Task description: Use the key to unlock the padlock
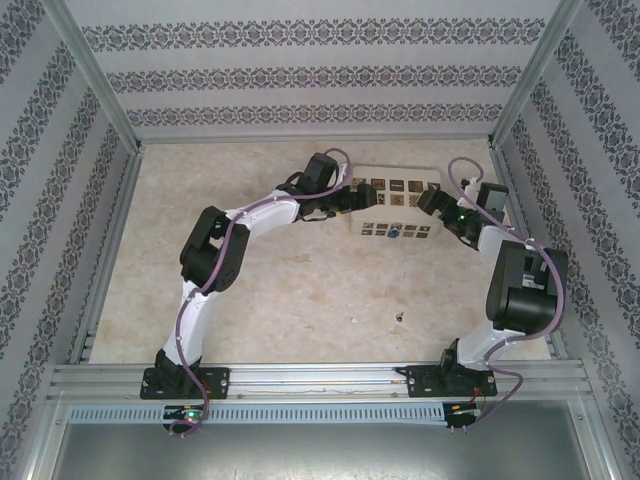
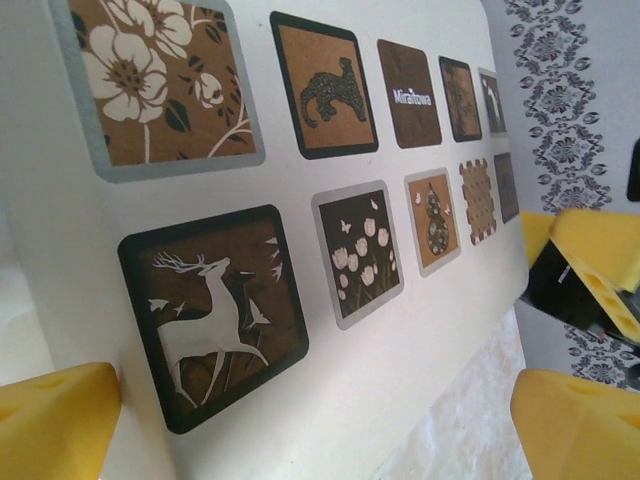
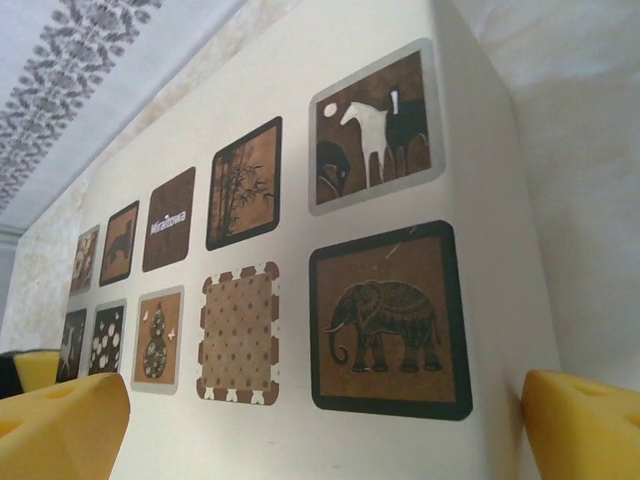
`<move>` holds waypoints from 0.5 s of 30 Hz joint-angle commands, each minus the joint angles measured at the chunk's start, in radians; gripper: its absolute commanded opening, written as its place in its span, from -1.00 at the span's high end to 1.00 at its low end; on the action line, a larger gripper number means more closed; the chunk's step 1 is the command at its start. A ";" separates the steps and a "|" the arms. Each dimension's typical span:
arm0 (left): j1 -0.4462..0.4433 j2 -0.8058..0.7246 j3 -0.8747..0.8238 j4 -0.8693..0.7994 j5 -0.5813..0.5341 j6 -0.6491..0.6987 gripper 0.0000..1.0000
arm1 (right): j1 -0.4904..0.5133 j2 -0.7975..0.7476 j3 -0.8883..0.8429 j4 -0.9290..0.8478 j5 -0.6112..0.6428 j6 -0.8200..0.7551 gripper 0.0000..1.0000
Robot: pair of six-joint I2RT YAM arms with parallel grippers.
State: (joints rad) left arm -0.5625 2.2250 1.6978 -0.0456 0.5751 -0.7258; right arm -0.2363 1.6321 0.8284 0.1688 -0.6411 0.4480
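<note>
Left gripper and right gripper are both sitting fully spread, holding nothing, bracketing the cream box from its two ends. Left wrist view is showing yellow fingertips wide apart with the box's patterned face between them. Right wrist view is showing likewise, fingertips wide apart with the box face between. Padlock is showing as a tiny blue speck at the box's near edge, roughly between the two grippers and just on their near side. Can't tell whether it's hanging on the box or lying against it. Key is lying on the bare table, well apart from the box, back toward the arm bases from both grippers. That's the relation the next move is hinging on: key is sitting slightly right of centre, so I'm judging the right arm marginally nearer, mostly by its base. Key's long axis is too small to read, so wrist angle for the pick is needing a closer look first. I'm reading key pickup as not yet started.
</note>
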 commanded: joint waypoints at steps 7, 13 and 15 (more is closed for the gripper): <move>0.025 -0.202 -0.218 0.067 0.004 0.018 -0.99 | 0.156 -0.141 -0.097 0.010 -0.064 0.063 -0.97; 0.056 -0.277 -0.331 0.071 -0.009 0.022 -0.99 | 0.259 -0.214 -0.175 0.012 -0.021 0.099 -0.97; 0.066 -0.302 -0.368 0.080 -0.019 0.021 -0.99 | 0.301 -0.232 -0.198 0.015 -0.003 0.114 -0.97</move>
State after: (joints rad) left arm -0.4881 1.9755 1.3602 -0.0303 0.5095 -0.7147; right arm 0.0002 1.4391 0.6548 0.1467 -0.5903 0.5220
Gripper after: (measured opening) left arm 0.994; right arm 0.987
